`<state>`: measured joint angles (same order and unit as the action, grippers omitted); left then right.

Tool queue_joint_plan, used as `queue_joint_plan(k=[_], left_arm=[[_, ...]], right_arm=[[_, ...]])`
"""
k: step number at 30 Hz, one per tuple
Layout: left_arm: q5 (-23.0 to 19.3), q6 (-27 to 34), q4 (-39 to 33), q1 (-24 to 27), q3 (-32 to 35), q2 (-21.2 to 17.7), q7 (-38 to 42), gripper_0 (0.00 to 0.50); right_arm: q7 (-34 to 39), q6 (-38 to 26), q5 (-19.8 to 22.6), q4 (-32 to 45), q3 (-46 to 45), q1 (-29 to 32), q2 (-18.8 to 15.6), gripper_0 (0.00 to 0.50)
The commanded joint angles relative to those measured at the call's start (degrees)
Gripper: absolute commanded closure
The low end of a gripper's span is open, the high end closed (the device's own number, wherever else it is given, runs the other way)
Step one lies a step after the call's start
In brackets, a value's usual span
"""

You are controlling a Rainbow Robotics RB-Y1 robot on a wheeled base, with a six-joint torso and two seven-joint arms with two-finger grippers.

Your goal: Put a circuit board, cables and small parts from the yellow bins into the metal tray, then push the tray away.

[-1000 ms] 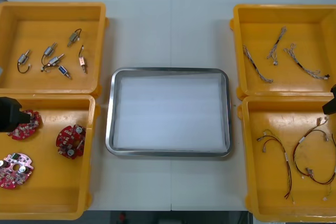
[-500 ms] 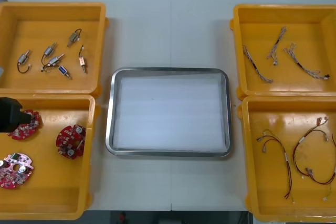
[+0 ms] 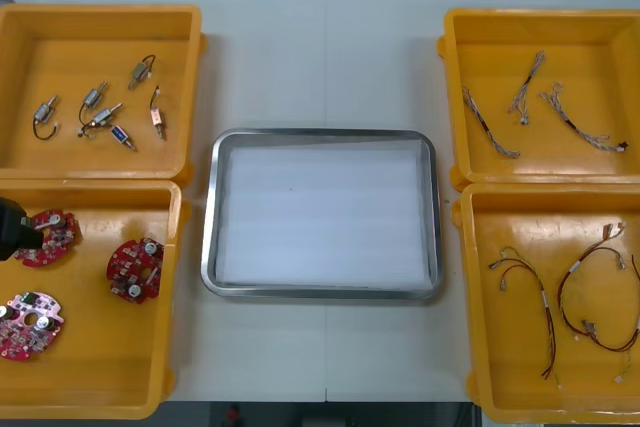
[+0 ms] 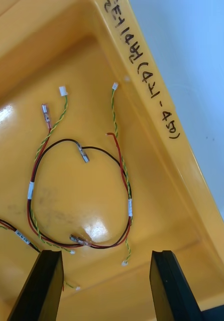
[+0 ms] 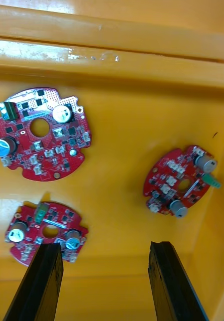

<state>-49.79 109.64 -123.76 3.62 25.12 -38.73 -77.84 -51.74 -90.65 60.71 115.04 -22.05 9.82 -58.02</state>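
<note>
Gaping empty, the left tool (image 5: 104, 247) hangs over three circuit boards (image 5: 39, 135) in a yellow bin (image 5: 117, 125), cut off at the front view's edge. The right tool (image 4: 104, 253), likewise released, faces red and yellow cables (image 4: 130, 200). The metal tray (image 3: 208, 217) lies on the tabletop (image 3: 320, 47).

- front: high overhead, steeply down on whole table (image 3: 325, 47)
- left wrist: close above near-left yellow bin (image 5: 122, 145), shared with front
- right wrist: close above near-right yellow bin (image 4: 82, 190), shared with front
</note>
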Motion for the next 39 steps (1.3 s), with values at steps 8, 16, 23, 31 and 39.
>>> queue_joint_plan(k=[8,16,23,31,39], left_arm=[[1.0,-1.3,-0.2,-6.7,1.8,-6.0,-13.2,0.0],[2.8,-3.2,0.9,-8.6,-0.6,-6.0,-14.4,0.0],[6.1,-4.7,1.2,-8.8,-4.6,-5.9,-14.3,0.0],[6.0,-5.5,2.3,-9.2,-6.2,-5.9,-15.0,0.0],[4.5,-9.0,3.7,-10.4,-7.2,-5.9,-19.7,0.0]], right_arm=[[-0.7,10.9,-4.5,-1.9,6.1,5.9,-2.3,0.0],[-2.5,14.2,-4.1,-4.1,9.8,5.9,-2.2,0.0],[-3.8,14.2,-4.1,-5.1,11.5,5.9,-0.9,0.0],[-5.8,17.4,-4.7,-7.4,13.7,5.9,-0.6,0.0],[-6.9,21.1,-5.4,-9.2,16.6,5.9,-0.5,0.0]])
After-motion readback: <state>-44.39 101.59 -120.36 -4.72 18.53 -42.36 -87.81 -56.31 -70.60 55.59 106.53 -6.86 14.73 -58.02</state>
